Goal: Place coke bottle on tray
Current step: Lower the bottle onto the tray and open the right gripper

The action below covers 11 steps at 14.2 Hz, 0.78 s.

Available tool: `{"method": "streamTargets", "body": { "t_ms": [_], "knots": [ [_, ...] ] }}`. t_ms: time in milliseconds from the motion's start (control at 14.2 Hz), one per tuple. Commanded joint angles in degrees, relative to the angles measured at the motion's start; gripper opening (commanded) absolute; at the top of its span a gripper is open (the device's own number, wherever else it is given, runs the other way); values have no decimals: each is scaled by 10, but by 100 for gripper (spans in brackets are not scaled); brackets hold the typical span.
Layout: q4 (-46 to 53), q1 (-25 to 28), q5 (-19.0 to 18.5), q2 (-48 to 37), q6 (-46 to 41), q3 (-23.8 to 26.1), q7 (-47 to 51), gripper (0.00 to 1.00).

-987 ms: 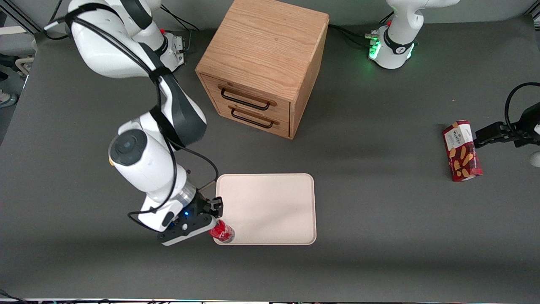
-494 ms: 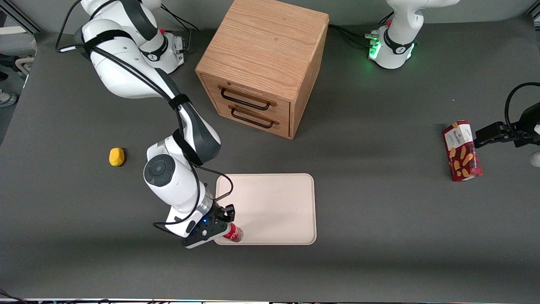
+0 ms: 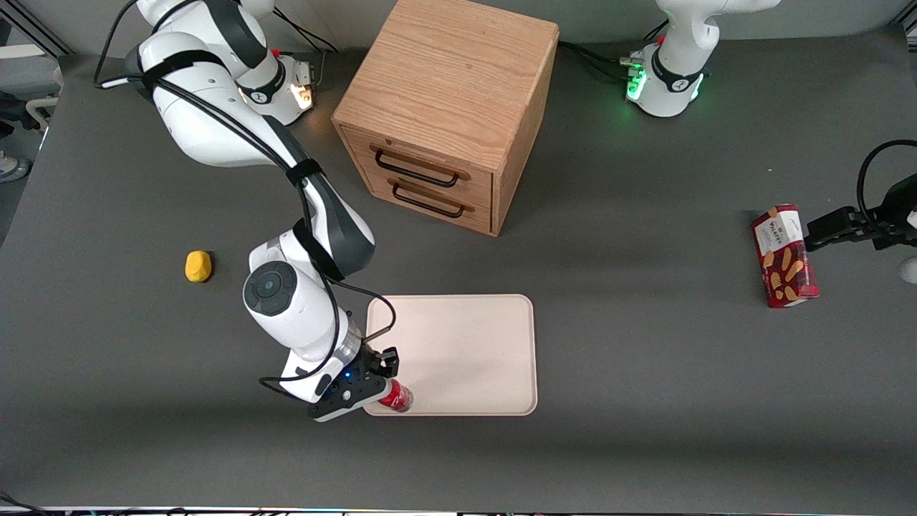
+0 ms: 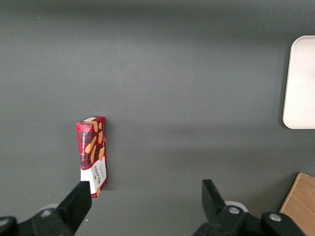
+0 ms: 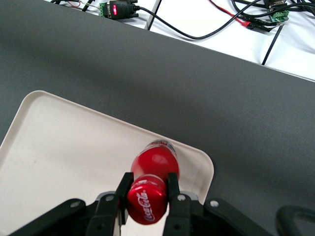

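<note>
One risk is worrying me: the gripper (image 3: 385,382) is clamping the coke bottle (image 5: 152,184) by its cap, hanging over the tray (image 3: 466,344) corner nearest the front camera; releasing here, it could topple across the low rim onto the tabletop (image 3: 645,430).

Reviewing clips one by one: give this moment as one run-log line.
gripper: shut on coke bottle | bottle over the tray corner nearest front camera | not released

We see a two-drawer oak wooden cabinet (image 3: 448,107), a small yellow lump (image 3: 198,266) and a red biscuit box (image 3: 784,256) on the dark grey counter (image 3: 645,215).
</note>
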Motion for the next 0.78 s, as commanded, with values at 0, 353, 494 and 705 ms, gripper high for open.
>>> {"method": "streamTargets", "body": {
  "t_ms": [0, 353, 494, 705],
  "knots": [
    [-30, -4, -18, -22, 3, 4, 21, 0],
    [-46, -7, -19, -27, -10, 0, 21, 0],
    [-46, -7, -20, -31, -22, -1, 21, 0],
    [-46, -7, -19, -33, -29, -1, 23, 5]
  ]
}}
